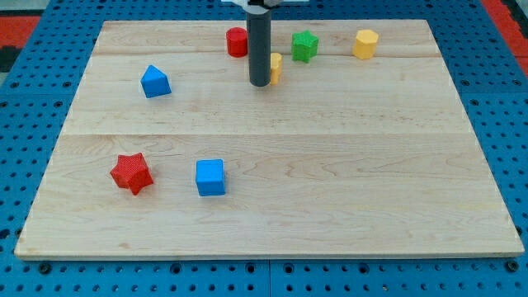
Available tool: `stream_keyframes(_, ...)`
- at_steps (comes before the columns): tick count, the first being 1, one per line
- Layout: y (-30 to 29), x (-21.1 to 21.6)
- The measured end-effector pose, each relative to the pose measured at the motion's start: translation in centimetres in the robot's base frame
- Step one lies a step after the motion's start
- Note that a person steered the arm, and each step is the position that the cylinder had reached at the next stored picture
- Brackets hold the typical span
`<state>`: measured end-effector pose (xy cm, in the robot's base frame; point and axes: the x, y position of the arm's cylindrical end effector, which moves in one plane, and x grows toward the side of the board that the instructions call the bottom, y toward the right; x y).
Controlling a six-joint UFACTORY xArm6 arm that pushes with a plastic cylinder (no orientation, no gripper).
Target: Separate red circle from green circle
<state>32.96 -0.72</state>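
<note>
The red circle (237,41) lies near the view's top, left of centre. The only green block (304,45) I can see has a notched, star-like outline and lies to the right of the red circle, with a gap between them. My dark rod comes down between the two, and my tip (260,85) rests on the board just below and right of the red circle. A yellow block (276,66) sits right against the rod's right side and is partly hidden by it. I cannot tell whether the tip touches it.
A yellow hexagon (365,43) lies at the top right. A blue pointed block (155,81) is at the upper left. A red star (131,173) and a blue cube (210,176) lie at the lower left. The wooden board (371,181) sits on blue pegboard.
</note>
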Motion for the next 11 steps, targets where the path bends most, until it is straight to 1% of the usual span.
stream_keyframes(1,-5.9,0.0)
stream_keyframes(2,-7.7,-2.7)
stream_keyframes(3,-9.9,-8.5)
stream_keyframes(4,-10.0,-13.8)
stream_keyframes(5,-3.9,-13.5)
stream_keyframes(6,-1.1,-11.6)
stream_keyframes(7,-2.4,-8.6)
stream_keyframes(8,-7.7,-7.8)
stream_keyframes(9,-7.5,-4.7)
stream_keyframes(10,-4.0,1.5)
stream_keyframes(11,5.2,3.4)
